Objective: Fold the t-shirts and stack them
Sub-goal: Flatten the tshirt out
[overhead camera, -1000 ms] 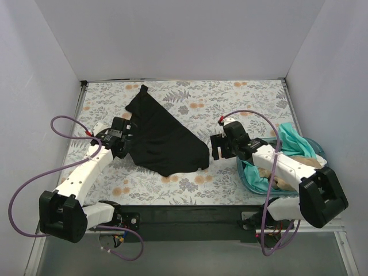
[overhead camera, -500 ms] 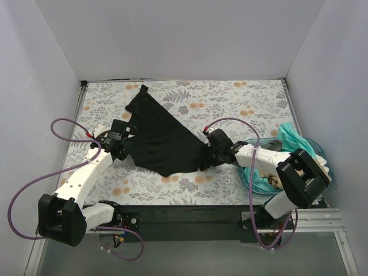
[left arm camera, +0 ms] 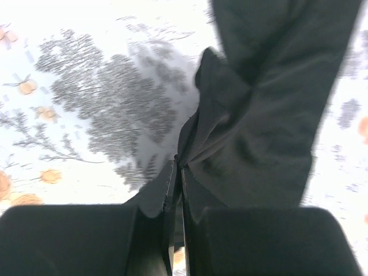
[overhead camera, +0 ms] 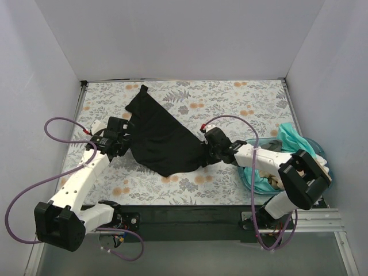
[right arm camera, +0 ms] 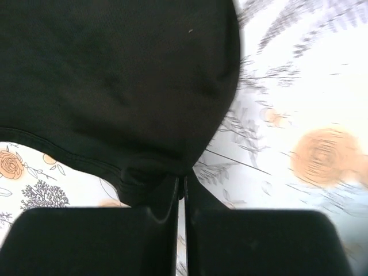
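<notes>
A black t-shirt (overhead camera: 164,138) lies spread across the middle of the flowered table (overhead camera: 230,98). My left gripper (overhead camera: 122,142) is shut on its left edge, and the left wrist view shows black cloth (left arm camera: 259,115) pinched at the fingertips (left arm camera: 178,167). My right gripper (overhead camera: 206,152) is shut on the shirt's right corner; the right wrist view shows the hemmed edge (right arm camera: 115,86) bunched at the closed fingers (right arm camera: 181,184). A teal t-shirt (overhead camera: 296,141) and a tan one (overhead camera: 270,178) sit in the tub at the right.
A translucent blue plastic tub (overhead camera: 253,184) stands at the right near edge, under the right arm. White walls close the table on three sides. Purple cables loop off both arms.
The right arm reached left from the tub to the black shirt's right corner and its gripper closed on it. The left arm shifted slightly, still gripping the left edge.
</notes>
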`<state>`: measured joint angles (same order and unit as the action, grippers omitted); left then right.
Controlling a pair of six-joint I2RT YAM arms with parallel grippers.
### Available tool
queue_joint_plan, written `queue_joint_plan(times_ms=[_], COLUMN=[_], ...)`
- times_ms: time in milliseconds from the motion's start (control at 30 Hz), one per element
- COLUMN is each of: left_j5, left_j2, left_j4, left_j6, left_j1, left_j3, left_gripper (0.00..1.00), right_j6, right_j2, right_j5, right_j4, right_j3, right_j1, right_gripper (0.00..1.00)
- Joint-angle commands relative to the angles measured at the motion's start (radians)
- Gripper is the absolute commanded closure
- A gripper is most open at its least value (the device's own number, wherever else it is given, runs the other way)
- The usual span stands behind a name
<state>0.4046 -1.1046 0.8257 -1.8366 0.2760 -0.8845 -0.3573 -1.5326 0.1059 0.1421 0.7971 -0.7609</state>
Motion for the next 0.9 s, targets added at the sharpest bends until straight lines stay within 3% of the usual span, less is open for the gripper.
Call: queue_joint_plan(times_ms=[0,333,567,700,867], left_j5=[-0.007,-0.156,-0.248,-0.276,-0.268], left_j2=[0.055,0.173,0.224,0.189,0.091], left_j4=[-0.034,-0.356,-0.542,-0.553,-0.574], left_j6=[0.025,0.233,0.347,0.41,0.459], left_j1=[-0.003,-0.003,-0.003,-0.003,-0.003], left_j3=[-0.129,-0.499,-0.654,-0.778,-0.852], left_gripper=[1.0,1.0,1.0,1.0,1.0], right_j6=[0.058,0.201,0.287,0.345,0.415], right_j2=[0.127,0.374,0.439,0.394,0.304], right_j5=[0.124,0.268,0.068,-0.047,-0.038], right_j4=[0.069,0.227,0.258,0.324,0.324], right_j3=[0.13,0.574,0.821,1.077,1.228], right_j1=[-0.006,-0.005,-0.006,-0.005,-0.005], right_gripper=[0.99,0.99,0.99,0.99,0.99])
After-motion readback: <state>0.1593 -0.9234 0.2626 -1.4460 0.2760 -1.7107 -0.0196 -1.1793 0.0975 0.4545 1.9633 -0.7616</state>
